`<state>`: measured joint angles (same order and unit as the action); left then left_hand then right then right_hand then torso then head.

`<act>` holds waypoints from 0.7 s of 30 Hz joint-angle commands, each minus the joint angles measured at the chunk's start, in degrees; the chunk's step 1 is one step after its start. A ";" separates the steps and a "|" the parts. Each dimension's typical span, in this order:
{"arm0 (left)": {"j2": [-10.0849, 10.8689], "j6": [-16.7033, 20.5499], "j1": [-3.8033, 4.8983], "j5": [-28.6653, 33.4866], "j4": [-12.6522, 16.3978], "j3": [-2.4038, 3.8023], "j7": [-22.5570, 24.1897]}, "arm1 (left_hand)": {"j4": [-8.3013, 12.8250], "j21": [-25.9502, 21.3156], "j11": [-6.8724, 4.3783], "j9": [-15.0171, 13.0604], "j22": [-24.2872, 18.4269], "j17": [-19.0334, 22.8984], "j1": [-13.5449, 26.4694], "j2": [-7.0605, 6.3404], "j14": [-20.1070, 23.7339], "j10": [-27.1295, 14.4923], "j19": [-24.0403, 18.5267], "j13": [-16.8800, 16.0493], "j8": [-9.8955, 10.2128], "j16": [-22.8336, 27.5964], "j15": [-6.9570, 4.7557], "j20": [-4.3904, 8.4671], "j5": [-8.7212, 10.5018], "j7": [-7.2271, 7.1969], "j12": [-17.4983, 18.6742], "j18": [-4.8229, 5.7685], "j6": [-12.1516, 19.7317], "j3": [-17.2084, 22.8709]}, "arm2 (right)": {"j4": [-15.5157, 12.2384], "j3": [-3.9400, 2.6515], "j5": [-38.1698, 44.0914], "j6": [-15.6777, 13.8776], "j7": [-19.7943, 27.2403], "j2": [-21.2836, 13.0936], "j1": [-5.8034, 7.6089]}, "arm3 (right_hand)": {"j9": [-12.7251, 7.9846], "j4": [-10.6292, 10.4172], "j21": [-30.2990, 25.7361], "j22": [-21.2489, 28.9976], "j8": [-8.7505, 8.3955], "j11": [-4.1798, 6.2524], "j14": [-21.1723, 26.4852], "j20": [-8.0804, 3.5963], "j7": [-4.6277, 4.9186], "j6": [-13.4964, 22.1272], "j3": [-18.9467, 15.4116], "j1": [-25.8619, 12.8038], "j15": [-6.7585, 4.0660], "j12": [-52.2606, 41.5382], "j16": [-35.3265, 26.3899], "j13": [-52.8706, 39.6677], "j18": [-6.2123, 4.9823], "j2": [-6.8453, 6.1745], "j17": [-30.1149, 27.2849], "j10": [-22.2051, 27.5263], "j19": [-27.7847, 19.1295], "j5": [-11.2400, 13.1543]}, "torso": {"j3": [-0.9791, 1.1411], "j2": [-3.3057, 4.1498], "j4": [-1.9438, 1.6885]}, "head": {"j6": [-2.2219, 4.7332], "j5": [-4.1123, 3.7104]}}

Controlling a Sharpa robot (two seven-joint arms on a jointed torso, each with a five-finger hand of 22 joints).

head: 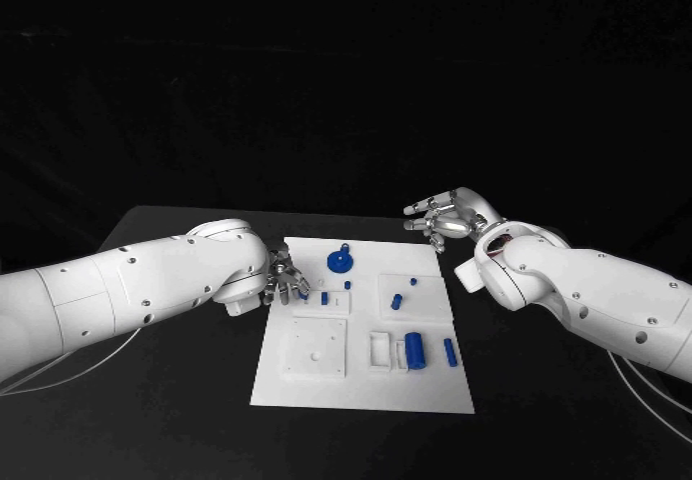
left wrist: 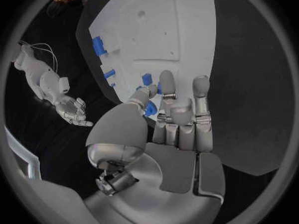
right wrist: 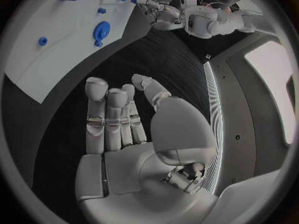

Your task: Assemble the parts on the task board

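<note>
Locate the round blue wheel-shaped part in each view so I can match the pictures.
Head view: the blue wheel lies on the white board's far end, nearer the left hand.
Left wrist view: I cannot pick it out.
Right wrist view: wheel beyond the right hand.
Shared landmark: the board.

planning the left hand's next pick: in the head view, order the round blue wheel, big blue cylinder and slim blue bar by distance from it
1. Round blue wheel, far end of the task board, nearest the left hand.
2. Big blue cylinder, near-right area.
3. Slim blue bar, just beyond it, rightmost.
</note>
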<state>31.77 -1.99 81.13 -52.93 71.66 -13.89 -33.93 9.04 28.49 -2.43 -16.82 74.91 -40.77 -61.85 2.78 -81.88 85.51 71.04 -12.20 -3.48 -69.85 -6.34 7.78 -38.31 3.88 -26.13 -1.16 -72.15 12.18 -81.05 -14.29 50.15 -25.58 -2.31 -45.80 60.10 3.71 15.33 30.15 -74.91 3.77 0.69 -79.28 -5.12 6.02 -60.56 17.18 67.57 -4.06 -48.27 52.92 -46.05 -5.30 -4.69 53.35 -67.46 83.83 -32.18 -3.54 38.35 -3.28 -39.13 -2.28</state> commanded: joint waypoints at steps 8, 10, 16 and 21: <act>-0.62 -0.90 -0.36 -1.84 -0.95 0.04 0.31 | 5.34 0.34 -1.76 0.07 1.16 -0.07 0.06 0.69 0.08 1.39 0.12 0.11 -0.35 -0.14 -0.35 -0.04 -0.15 -4.14 -0.21 -0.16 -5.94 5.14 | -0.13 -0.03 0.09 0.24 0.41 0.06 -0.02 | -0.07 0.20 -0.08 -3.25 -0.22 0.08 -0.16 -0.36 0.06 -0.44 0.01 -0.15 -0.37 0.06 -0.04 -0.05 -0.59 0.16 0.06 -0.32 1.71 0.08 | -0.01 0.04 -0.06 | -0.07 -0.20; -0.68 -0.95 -0.43 -1.86 -1.09 0.04 0.33 | 5.34 0.34 -1.76 0.07 1.16 -0.07 0.06 0.69 0.08 1.39 0.12 0.11 -0.35 -0.14 -0.35 -0.04 -0.15 -4.14 -0.21 -0.16 -5.94 5.14 | -0.14 -0.03 0.09 0.24 0.41 0.05 -0.02 | -0.07 0.20 -0.08 -3.25 -0.22 0.08 -0.16 -0.36 0.06 -0.44 0.01 -0.15 -0.37 0.06 -0.04 -0.05 -0.59 0.16 0.06 -0.32 1.71 0.08 | -0.01 0.03 -0.07 | -0.08 -0.22; -0.95 -1.13 -0.77 -1.91 -1.31 0.04 0.46 | 5.34 0.34 -1.76 0.07 1.16 -0.07 0.06 0.69 0.08 1.39 0.12 0.11 -0.35 -0.14 -0.35 -0.04 -0.15 -4.14 -0.21 -0.16 -5.94 5.14 | -0.17 -0.03 0.09 0.26 0.42 0.05 -0.02 | -0.07 0.20 -0.08 -3.25 -0.22 0.08 -0.16 -0.36 0.06 -0.44 0.01 -0.15 -0.37 0.06 -0.04 -0.05 -0.59 0.16 0.06 -0.32 1.71 0.08 | -0.01 0.01 -0.08 | -0.14 -0.33; -1.09 -1.34 -0.90 -1.92 -1.15 0.04 0.55 | 5.34 0.34 -1.76 0.07 1.16 -0.07 0.06 0.69 0.08 1.39 0.12 0.11 -0.35 -0.14 -0.35 -0.04 -0.15 -4.14 -0.21 -0.16 -5.94 5.14 | -0.17 -0.03 0.10 0.26 0.41 0.05 -0.02 | -0.07 0.20 -0.08 -3.25 -0.22 0.08 -0.16 -0.36 0.06 -0.44 0.01 -0.15 -0.37 0.06 -0.04 -0.05 -0.59 0.16 0.06 -0.32 1.71 0.08 | -0.01 0.02 -0.04 | -0.17 -0.43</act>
<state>30.85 -2.40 80.34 -54.50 70.36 -13.85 -33.82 9.27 28.49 -2.33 -16.65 74.91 -40.76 -61.81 2.72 -81.90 85.60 71.04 -12.14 -3.67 -69.85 -6.30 7.78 -38.29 3.87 -26.13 -1.16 -72.19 12.31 -81.12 -14.29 50.14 -25.58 -2.31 -45.78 60.10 3.70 15.33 30.15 -74.91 3.77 0.69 -79.28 -5.12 6.02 -60.56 17.18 67.58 -4.06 -48.27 52.92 -46.05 -5.29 -4.69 53.35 -67.46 83.84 -32.18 -3.56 38.38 -3.35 -39.28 -2.69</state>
